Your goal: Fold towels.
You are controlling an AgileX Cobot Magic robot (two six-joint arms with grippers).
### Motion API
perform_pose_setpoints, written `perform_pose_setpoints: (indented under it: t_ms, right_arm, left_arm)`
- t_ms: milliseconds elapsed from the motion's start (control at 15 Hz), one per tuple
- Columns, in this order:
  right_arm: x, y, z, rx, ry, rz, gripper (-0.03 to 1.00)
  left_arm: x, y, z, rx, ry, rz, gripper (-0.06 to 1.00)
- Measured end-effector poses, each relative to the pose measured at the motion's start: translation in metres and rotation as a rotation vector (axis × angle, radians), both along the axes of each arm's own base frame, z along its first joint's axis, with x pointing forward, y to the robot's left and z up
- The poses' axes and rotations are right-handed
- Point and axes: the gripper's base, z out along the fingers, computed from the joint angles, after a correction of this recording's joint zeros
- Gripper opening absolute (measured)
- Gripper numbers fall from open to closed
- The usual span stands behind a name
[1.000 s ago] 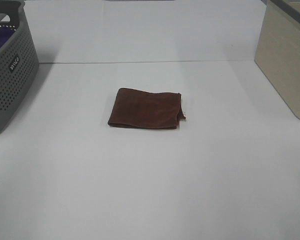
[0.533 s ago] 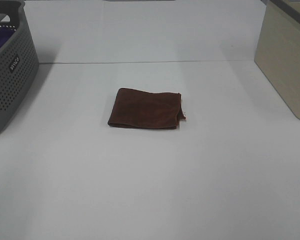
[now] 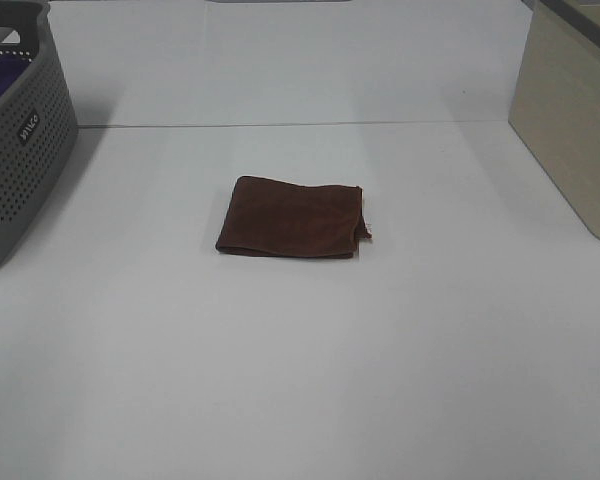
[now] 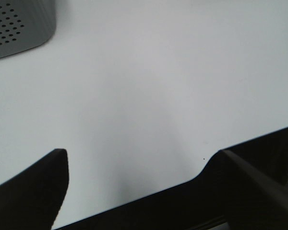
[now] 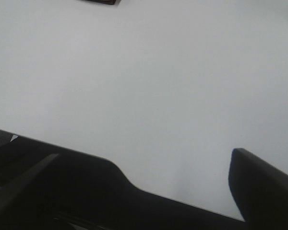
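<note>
Brown folded towel (image 3: pixel 292 218) lies mid-table (image 3: pixel 300 380), well apart from both spread-jawed grippers (image 4: pixel 134 191) (image 5: pixel 144 191).

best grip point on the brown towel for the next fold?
Probably the towel's right end, where layered edges and a loose corner stick out. Come from the right side with the right gripper, pinching low at that corner; the left end looks like a closed, rounded fold, harder to get under.

Grey perforated basket (image 3: pixel 20 150) at upper left of the frame, something purple (image 3: pixel 0 78) inside. Beige bin (image 3: pixel 570 115) at upper right. Both on a white bench (image 3: pixel 300 370), well apart, a seam line (image 3: pixel 280 124) between.
</note>
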Motion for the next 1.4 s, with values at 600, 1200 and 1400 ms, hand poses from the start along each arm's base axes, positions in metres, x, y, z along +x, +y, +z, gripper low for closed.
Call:
perform_pose_setpoints:
  t_ms: [600,1200,1400]
  right_arm:
    - [0.0,0.0,0.0,0.0,0.0,0.0,0.87]
    - [-0.008,-0.002,0.002,0.006,-0.062,-0.046,0.87]
    - [-0.024,-0.003,0.004,0.012,-0.174,-0.099,0.87]
  left_arm:
    - [0.0,-0.001,0.0,-0.006,0.001,-0.004,0.78]
    - [-0.01,0.006,0.003,-0.018,-0.075,0.125,0.78]
    - [-0.032,0.007,0.006,-0.035,-0.22,0.145,0.78]
